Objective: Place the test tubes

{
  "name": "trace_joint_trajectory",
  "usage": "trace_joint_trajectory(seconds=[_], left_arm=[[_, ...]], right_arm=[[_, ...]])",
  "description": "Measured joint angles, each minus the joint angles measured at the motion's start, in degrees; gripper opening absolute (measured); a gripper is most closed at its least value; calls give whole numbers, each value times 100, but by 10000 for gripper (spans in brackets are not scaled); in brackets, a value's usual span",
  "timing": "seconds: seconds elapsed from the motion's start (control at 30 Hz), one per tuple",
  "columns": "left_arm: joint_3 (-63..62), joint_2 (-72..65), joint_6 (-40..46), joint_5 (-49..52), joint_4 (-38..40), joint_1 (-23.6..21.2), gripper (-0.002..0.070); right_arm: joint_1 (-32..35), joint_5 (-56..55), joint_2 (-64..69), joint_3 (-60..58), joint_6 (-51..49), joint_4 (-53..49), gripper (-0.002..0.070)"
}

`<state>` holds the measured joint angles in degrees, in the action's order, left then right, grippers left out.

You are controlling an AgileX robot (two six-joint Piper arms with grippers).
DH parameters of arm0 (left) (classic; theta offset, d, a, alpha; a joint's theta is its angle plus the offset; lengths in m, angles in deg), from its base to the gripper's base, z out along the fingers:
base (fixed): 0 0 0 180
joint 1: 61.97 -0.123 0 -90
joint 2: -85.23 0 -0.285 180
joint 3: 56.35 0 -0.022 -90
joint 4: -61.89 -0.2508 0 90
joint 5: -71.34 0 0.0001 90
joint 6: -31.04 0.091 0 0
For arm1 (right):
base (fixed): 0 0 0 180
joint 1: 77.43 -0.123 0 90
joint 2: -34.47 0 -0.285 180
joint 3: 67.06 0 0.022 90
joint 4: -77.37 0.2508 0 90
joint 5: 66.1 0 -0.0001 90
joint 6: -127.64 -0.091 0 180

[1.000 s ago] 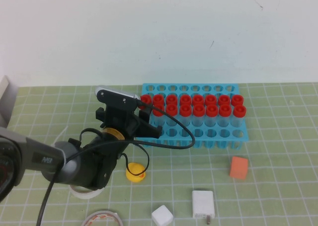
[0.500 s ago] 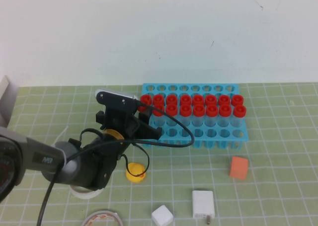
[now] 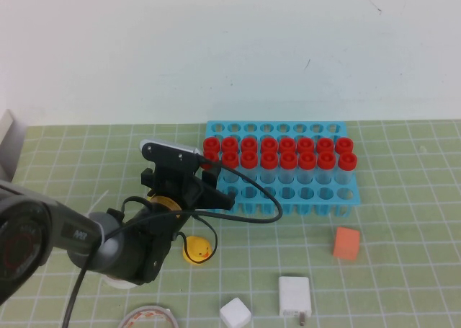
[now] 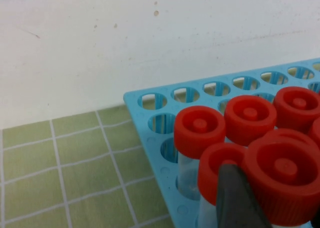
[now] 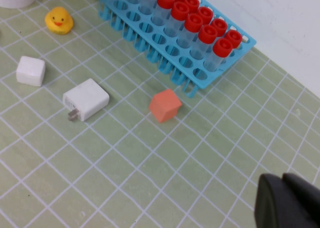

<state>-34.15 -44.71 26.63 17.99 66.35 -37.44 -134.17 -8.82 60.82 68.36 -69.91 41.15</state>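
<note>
Left pincer [image 3: 212, 173] pinches red-capped test tube [image 4: 285, 185] at blue rack's [image 3: 288, 128] left end, neighbouring tubes [image 4: 200, 130] tight beside. Right pincer [image 5: 283, 188] pressed together above table [image 5: 100, 178]; orange cube [image 5: 165, 105] lies between it and rack.

No legible txt, labels, nos. anywhere.

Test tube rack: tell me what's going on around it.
The left gripper is at the left end of the blue rack. It appears to be closed on a red-capped tube, held right beside the capped tubes that stand in two rows in the rack. The right gripper is shut and empty, hanging above the mat away from the rack.
</note>
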Motion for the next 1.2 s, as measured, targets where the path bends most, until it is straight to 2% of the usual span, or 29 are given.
trace_joint_trajectory(seconds=[0.07,0.23,0.3,0.4,0.47,0.53,0.77,0.83,1.03,1.2], left_arm=[[0,0,0,0,0,0,283],[0,12,0,69,-137,0,490],[0,119,0,157,-291,0,521],[33,453,16,242,-409,0,515],[151,769,109,242,-369,0,488],[314,1183,271,242,-221,0,429],[1046,3071,1324,352,-4,0,92],[1152,3638,1538,654,6,0,43],[1208,5267,1726,2236,6,0,4],[1208,6316,1779,2976,6,0,1]], right_arm=[[0,0,0,0,0,0,-1],[0,0,0,0,0,0,-1],[0,0,0,0,0,0,-1],[0,0,0,0,0,0,-1],[0,0,0,0,0,0,-1],[-9,0,0,0,0,0,-1],[-9,0,0,0,0,0,-1],[-9,0,0,0,0,0,-1],[-9,0,0,0,0,0,-1],[-9,0,0,0,0,0,-1]])
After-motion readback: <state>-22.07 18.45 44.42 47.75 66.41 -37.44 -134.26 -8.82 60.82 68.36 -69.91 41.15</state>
